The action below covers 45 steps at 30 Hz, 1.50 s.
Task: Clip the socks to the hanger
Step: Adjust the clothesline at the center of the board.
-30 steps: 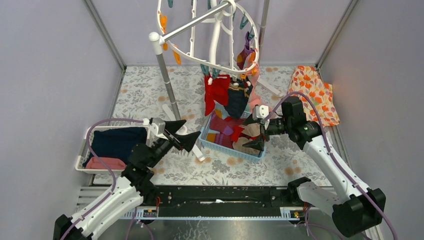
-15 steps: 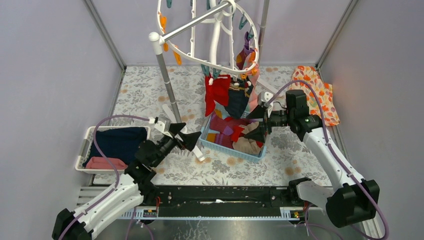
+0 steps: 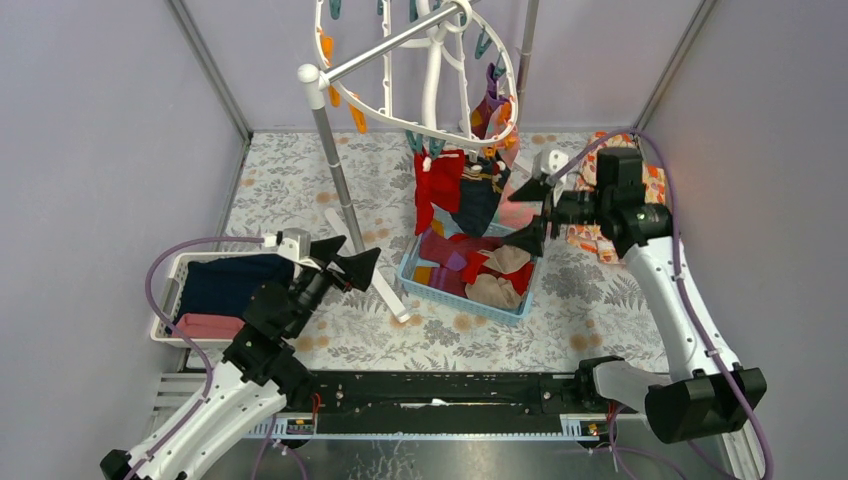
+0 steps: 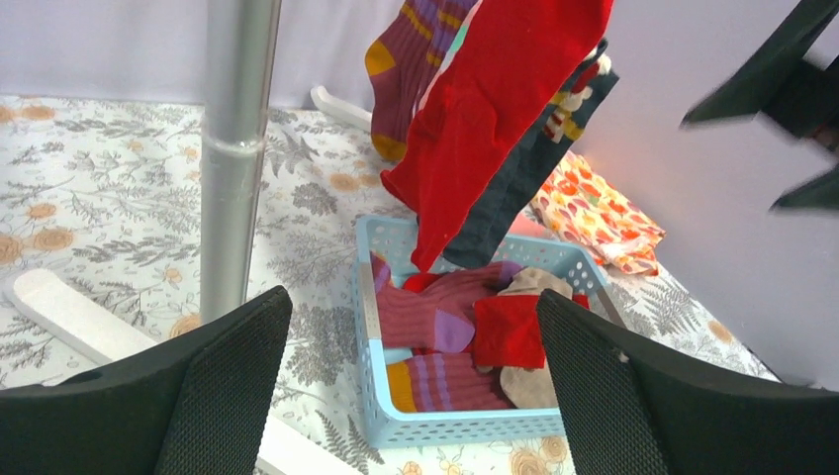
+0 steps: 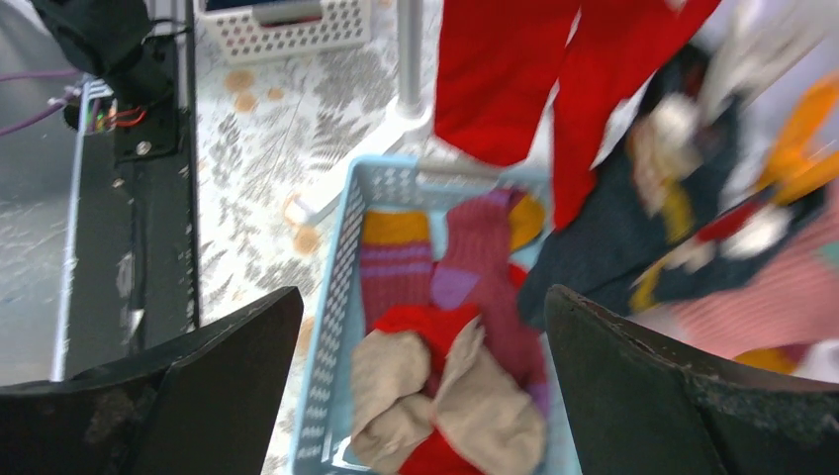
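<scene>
The white oval hanger (image 3: 420, 125) hangs from the rack at the top centre, with orange and teal clips. Red (image 3: 436, 185), navy and maroon socks hang clipped at its front edge; they also show in the left wrist view (image 4: 495, 109) and the right wrist view (image 5: 514, 79). More socks, maroon (image 4: 445, 312), red and beige (image 5: 435, 396), lie in a light blue basket (image 3: 420, 285). My left gripper (image 3: 352, 262) is open and empty, left of the basket. My right gripper (image 3: 528, 210) is open and empty, raised at the basket's right, beside the hanging socks.
The grey rack pole (image 3: 335, 170) with white feet (image 3: 375, 275) stands left of the basket. A white tray (image 3: 165, 310) with navy and pink cloth sits at the left. An orange floral cloth (image 3: 625, 165) lies at the back right. Purple walls enclose the table.
My right gripper has risen from the basket and moved back and right, empty. My left gripper has drawn back a little to the left.
</scene>
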{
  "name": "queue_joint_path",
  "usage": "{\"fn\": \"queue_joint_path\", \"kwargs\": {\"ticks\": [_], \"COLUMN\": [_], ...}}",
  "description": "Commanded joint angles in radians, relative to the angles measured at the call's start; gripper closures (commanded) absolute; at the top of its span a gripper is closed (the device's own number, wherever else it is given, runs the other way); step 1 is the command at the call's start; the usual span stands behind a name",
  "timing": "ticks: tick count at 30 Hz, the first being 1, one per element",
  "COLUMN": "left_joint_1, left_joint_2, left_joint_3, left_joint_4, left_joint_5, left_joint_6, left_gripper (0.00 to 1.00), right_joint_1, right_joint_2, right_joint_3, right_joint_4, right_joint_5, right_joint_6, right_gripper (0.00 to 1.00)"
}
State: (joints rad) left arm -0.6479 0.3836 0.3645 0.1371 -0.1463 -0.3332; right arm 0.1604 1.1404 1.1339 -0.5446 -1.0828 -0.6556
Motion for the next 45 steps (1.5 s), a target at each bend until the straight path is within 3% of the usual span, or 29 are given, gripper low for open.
{"fn": "queue_joint_path", "kwargs": {"ticks": [1, 4, 8, 12, 16, 18, 21, 31, 36, 39, 45], "left_joint_1": [-0.001, -0.001, 0.000, -0.001, 0.000, 0.002, 0.008, 0.162, 0.225, 0.226, 0.226], "left_joint_2": [-0.019, -0.026, -0.027, 0.010, 0.126, 0.188, 0.257, 0.444, 0.501, 0.473, 0.383], "left_joint_3": [0.032, 0.071, 0.125, 0.204, 0.314, 0.372, 0.399, 0.398, 0.417, 0.393, 0.381], "left_joint_4": [-0.075, -0.118, -0.168, -0.238, -0.268, -0.277, -0.232, 0.018, 0.036, 0.039, -0.026], "left_joint_5": [0.002, -0.007, -0.054, -0.136, -0.192, -0.187, -0.188, -0.107, 0.020, 0.022, 0.073], "left_joint_6": [0.023, 0.034, 0.063, 0.193, 0.353, 0.389, 0.412, 0.363, 0.306, 0.301, 0.302], "left_gripper": [0.03, 0.05, 0.06, 0.07, 0.08, 0.08, 0.06, 0.16, 0.37, 0.60, 0.83], "right_joint_1": [-0.002, -0.002, 0.017, 0.018, -0.013, -0.086, -0.193, -0.212, -0.222, -0.230, -0.238], "right_joint_2": [0.052, 0.103, 0.140, 0.143, 0.091, 0.086, 0.094, 0.027, 0.007, -0.006, -0.004], "right_joint_3": [0.250, 0.379, 0.425, 0.464, 0.363, 0.302, 0.226, 0.118, 0.104, 0.091, 0.085], "right_joint_4": [-0.125, -0.061, 0.118, 0.009, 0.025, 0.066, 0.129, 0.098, 0.055, 0.042, 0.053], "right_joint_5": [-0.005, -0.058, -0.060, -0.028, 0.039, -0.003, -0.143, -0.175, -0.178, -0.180, -0.183], "right_joint_6": [-0.073, 0.083, 0.333, 0.286, 0.285, 0.325, 0.397, 0.362, 0.326, 0.312, 0.331], "right_gripper": [0.00, 0.00, 0.00, 0.00, 0.00, 0.00, 0.00, 0.00, 0.00, 0.00, 0.00]}}
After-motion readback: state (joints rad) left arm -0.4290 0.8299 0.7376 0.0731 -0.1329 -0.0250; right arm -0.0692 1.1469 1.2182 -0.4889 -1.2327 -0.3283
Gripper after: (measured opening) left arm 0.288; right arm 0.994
